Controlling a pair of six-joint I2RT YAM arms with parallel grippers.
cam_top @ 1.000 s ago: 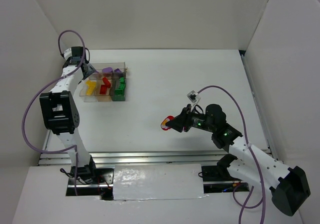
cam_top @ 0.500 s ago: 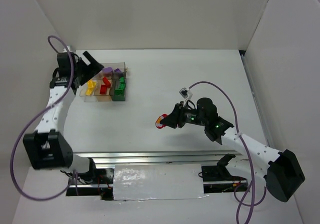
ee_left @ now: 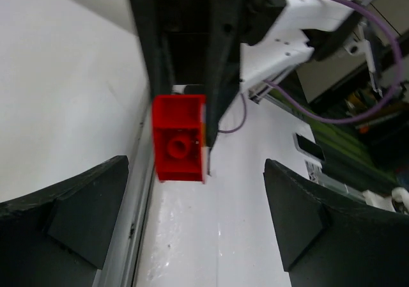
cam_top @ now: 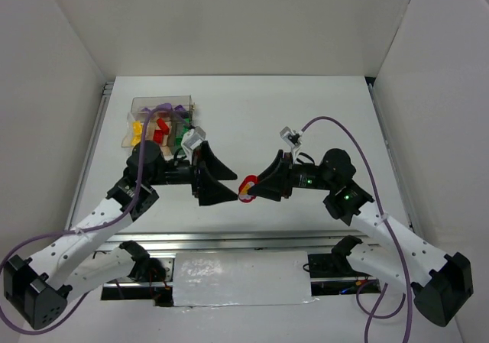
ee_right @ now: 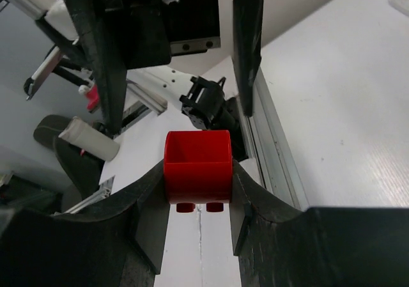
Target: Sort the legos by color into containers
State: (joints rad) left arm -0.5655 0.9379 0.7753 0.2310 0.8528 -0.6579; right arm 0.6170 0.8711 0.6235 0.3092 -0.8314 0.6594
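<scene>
Box point(cam_top: 160, 99) far left on table point(cam_top: 306, 114), brick point(cam_top: 248, 188) mid-table in right end effector point(cam_top: 257, 189), left end effector point(cam_top: 231, 185) just left of it

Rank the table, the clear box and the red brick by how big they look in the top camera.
1. table, largest
2. clear box, second
3. red brick, in the right gripper, smallest

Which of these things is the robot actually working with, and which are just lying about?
Part of the job: red lego, gripped in the right hand; open left hand facing it; clear box with sorted legos.
Just there: purple cables; white table.
</scene>
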